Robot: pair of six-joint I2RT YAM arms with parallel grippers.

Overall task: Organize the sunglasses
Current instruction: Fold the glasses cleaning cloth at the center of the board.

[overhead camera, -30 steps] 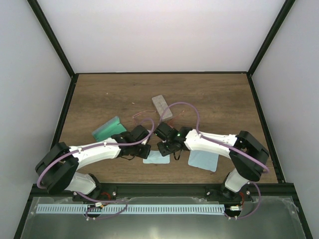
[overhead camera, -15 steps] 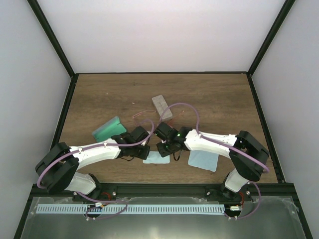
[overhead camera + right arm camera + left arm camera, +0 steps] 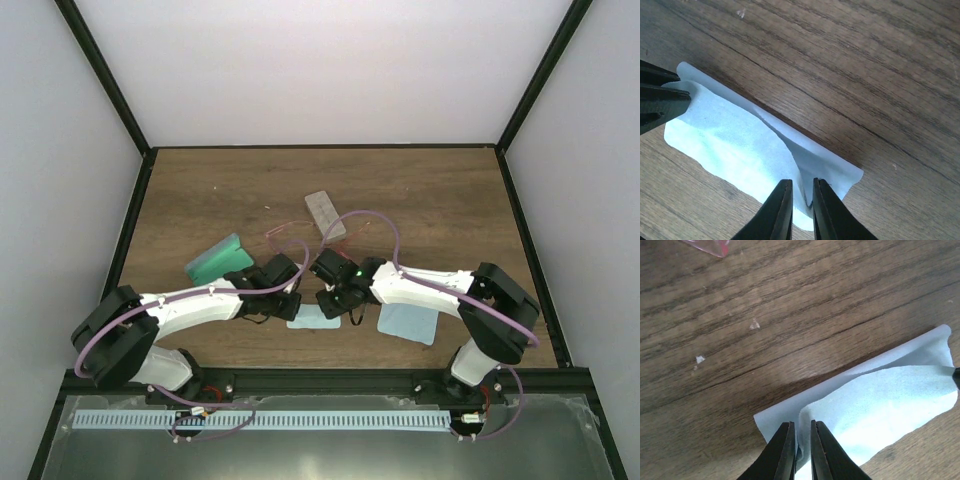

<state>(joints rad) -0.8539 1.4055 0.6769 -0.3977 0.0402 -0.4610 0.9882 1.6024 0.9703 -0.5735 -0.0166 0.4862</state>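
Both grippers pinch the same light-blue cloth (image 3: 314,319) near the table's front middle. My left gripper (image 3: 801,440) is shut on the cloth's (image 3: 880,400) left corner, and my right gripper (image 3: 802,195) is shut on a raised fold at the right end of the cloth (image 3: 735,145). The cloth lies doubled over, with a lower layer showing beyond it. In the top view the left gripper (image 3: 293,303) and right gripper (image 3: 335,303) stand close together. The thin red-framed sunglasses (image 3: 276,236) lie just beyond them, and a pink-red bit of the sunglasses (image 3: 710,245) shows in the left wrist view.
A grey oblong case (image 3: 325,215) lies behind the grippers. A green-blue case (image 3: 213,258) lies at the left. A second light-blue cloth (image 3: 408,322) lies flat at the right under the right arm. The left fingers (image 3: 660,97) show in the right wrist view.
Both grippers have shifted slightly while holding the cloth. The cloth between them looks about as wide as before and folded over.
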